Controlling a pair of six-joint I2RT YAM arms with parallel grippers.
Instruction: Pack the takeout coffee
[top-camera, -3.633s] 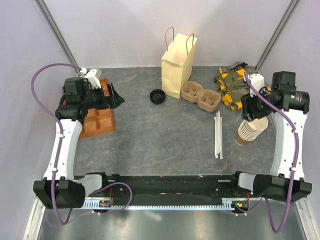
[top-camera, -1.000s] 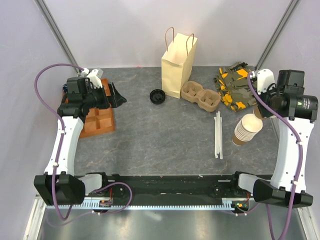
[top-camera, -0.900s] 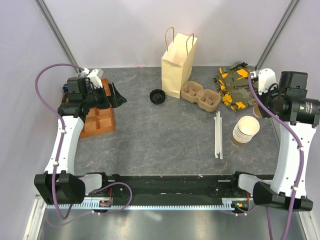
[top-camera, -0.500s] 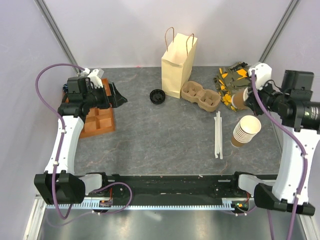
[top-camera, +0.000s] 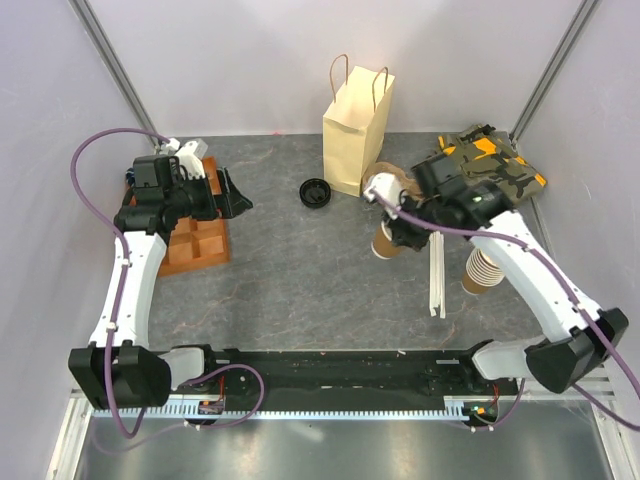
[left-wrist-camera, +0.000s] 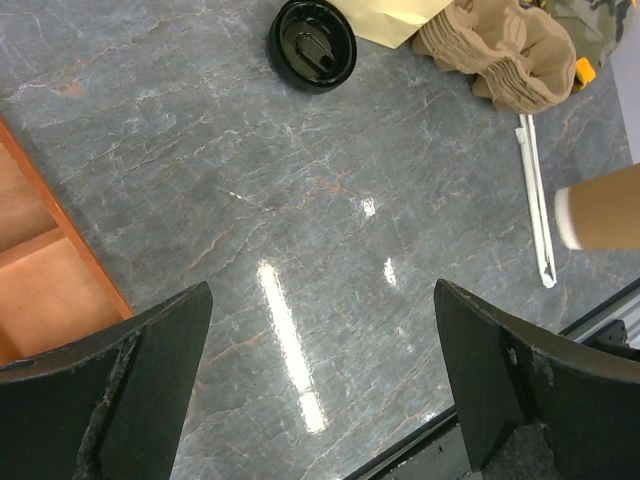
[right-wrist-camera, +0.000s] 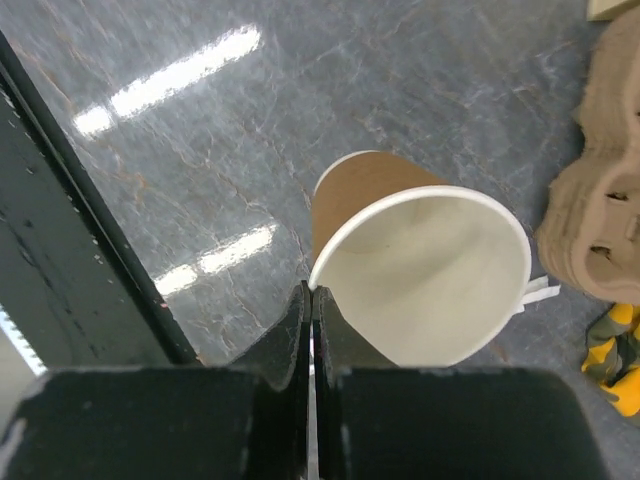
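Movement first, seen from above: the right gripper (top-camera: 390, 226), which half a second ago hung out by the camouflage cloth (top-camera: 492, 165), has swung across to the middle. It now holds a single brown cup (top-camera: 384, 243) up over the table (top-camera: 300, 275), just in front of the cardboard carrier (top-camera: 398, 177). The stack of cups (top-camera: 480, 272) stands beside the straws (top-camera: 437, 270). The paper bag (top-camera: 357, 125) stands behind, with the loose black lid (top-camera: 315, 192) to its left. The left gripper (top-camera: 232, 192) has not stirred from beside the orange tray (top-camera: 197, 240).

Left wrist view: jaws wide apart, nothing between them, lid and carrier lying beyond.

Right wrist view: both fingers are pinched flat on the cup's rim — the mouth is open, with no lid. My guess is this cup is meant to become the takeout coffee, so the lid comes next and the bag after that.
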